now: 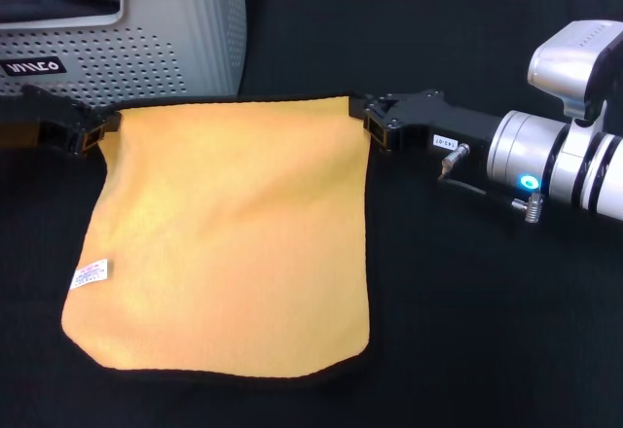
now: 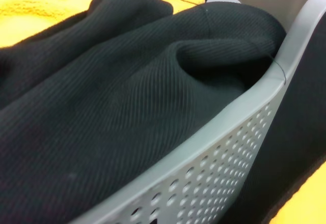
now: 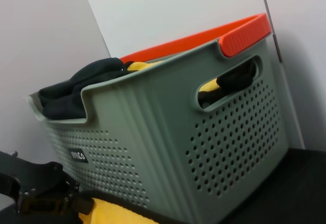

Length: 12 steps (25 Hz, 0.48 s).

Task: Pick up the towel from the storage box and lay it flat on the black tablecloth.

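Square orange-yellow plush towel point(image 1: 229, 233) with thin black edging: lying spread on the plain matte black tablecloth point(image 1: 487, 302) covering the desk, white tag point(image 1: 91, 273) facing up near its left edge.

Left gripper point(image 1: 94, 128): sitting at the towel's far left corner, jaws clenching that corner.

Right gripper point(image 1: 370, 117): sitting at the towel's far right corner, jaws gripping the edge there.

Light grey perforated plastic storage box point(image 1: 165, 44) with black label point(image 1: 32, 65): standing just behind the towel on the left, holding dark grey ribbed fabric point(image 2: 117, 112) and further orange-yellow cloth point(image 2: 30, 10).
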Available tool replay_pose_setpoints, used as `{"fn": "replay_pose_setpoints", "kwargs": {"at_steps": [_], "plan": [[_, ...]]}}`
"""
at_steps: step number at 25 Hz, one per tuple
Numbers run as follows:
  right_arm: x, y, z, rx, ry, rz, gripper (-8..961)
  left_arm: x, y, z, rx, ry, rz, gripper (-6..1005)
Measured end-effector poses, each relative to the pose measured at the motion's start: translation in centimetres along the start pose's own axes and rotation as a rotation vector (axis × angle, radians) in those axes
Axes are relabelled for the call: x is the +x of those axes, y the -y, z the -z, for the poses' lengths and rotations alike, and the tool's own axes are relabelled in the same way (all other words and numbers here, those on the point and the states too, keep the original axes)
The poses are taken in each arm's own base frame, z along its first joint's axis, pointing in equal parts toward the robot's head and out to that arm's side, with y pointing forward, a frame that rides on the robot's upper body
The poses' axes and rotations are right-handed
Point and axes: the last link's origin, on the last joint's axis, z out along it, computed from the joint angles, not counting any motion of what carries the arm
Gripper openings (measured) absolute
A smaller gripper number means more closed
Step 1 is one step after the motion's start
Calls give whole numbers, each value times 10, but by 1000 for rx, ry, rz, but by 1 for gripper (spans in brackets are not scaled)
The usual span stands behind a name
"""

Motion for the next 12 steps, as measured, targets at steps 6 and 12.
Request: {"fn": "replay_pose_setpoints", "kwargs": {"at_steps": [6,12], "plan": [[-2,-3,2,-23,25,9,140,0,4,3,20,-1,1,34],[-6,0,5,-18,50,-1,143,0,7,5,39,-12,6,123]]}}
